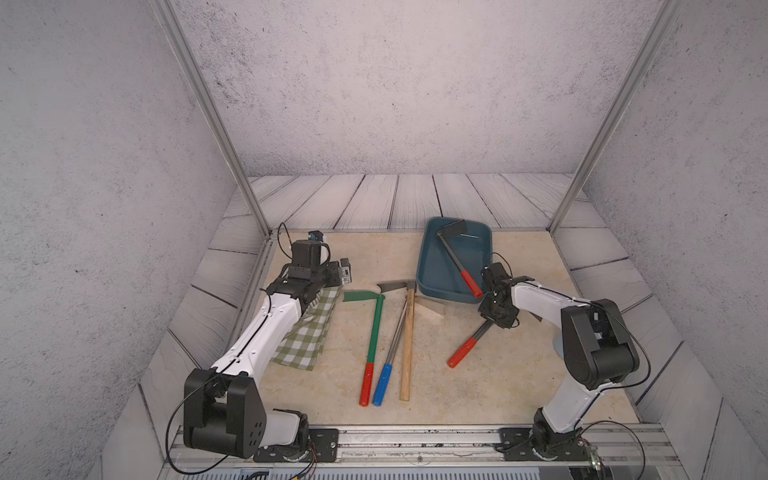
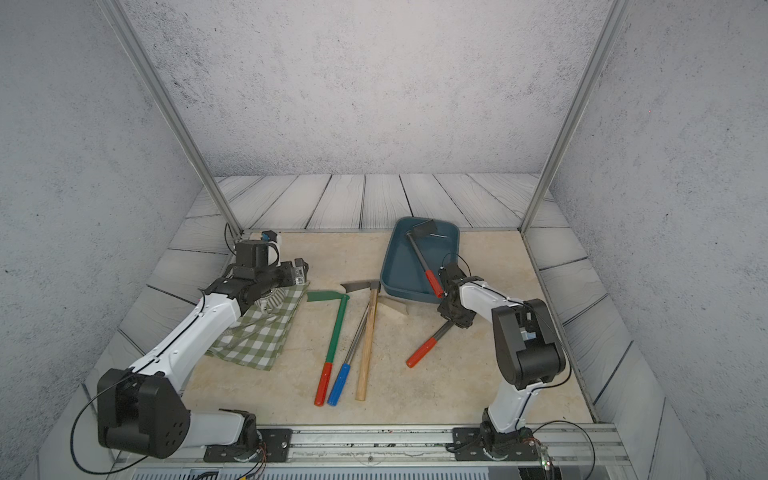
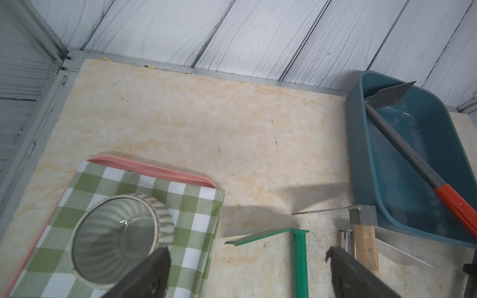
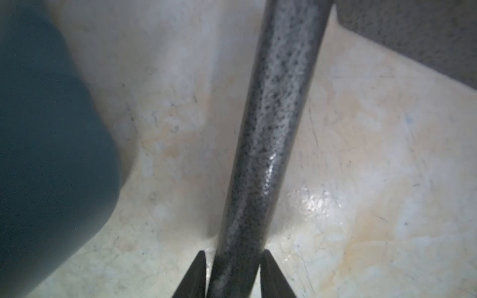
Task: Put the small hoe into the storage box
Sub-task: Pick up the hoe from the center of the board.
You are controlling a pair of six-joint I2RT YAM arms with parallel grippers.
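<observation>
right gripper [image 4: 234,252] closing on small hoe [image 4: 271,129] shaft, beside storage box [image 4: 38,129]

The beige marbled counter [image 1: 519,374] carries a teal storage box [image 1: 424,266] at the back and a pink tray [image 3: 154,169] under a checked cloth [image 1: 309,336]. A green-handled hoe [image 1: 374,328], a blue-gripped tool [image 1: 392,345] and a wooden-handled hoe [image 1: 408,345] lie side by side mid-counter. The red-gripped small hoe [image 1: 463,353] lies near the box.

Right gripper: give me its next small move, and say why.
Probably squeeze shut on the shaft before any lift. The right gripper straddles the speckled shaft of the small hoe; whether it pinches yet is unclear. The hoe lies on the table beside the storage box, not in it.
</observation>
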